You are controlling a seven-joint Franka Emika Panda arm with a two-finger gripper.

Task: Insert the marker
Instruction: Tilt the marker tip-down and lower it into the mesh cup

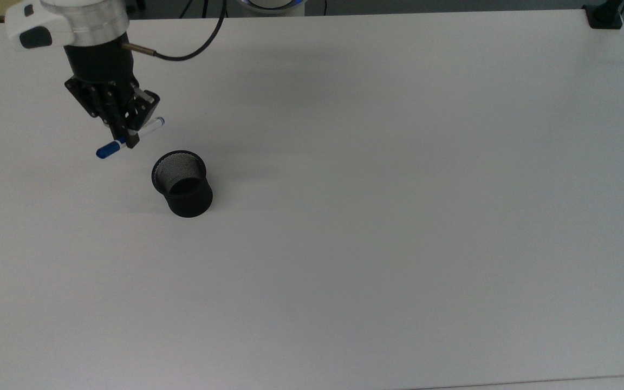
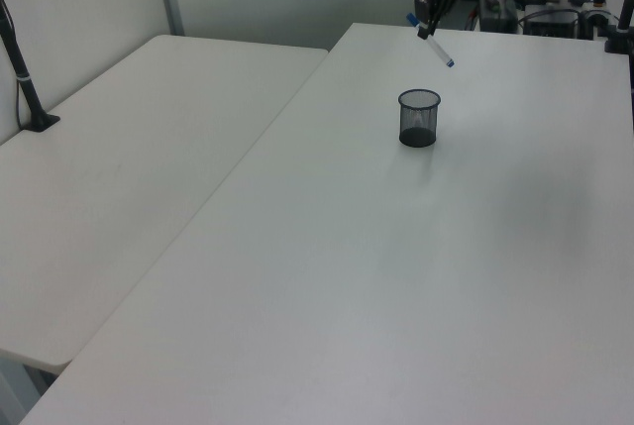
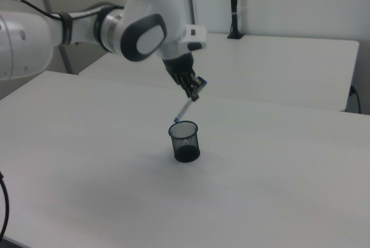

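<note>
I have the hand (image 1: 127,131) clamped on the marker (image 1: 128,138), carried tilted in the air above the worktop (image 1: 398,216) near the mesh cup (image 1: 182,183), so next I must line its lower tip over the cup's mouth and lower it.

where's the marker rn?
Marker is held in the hand, tilted in the air, up and to the top view's left of the black mesh cup, not in it.

Top view looks steeply down at the table (image 1: 398,216); left and right views look obliquely from opposite ends — all share the cup (image 1: 182,184) (image 2: 419,117) (image 3: 184,141).
</note>
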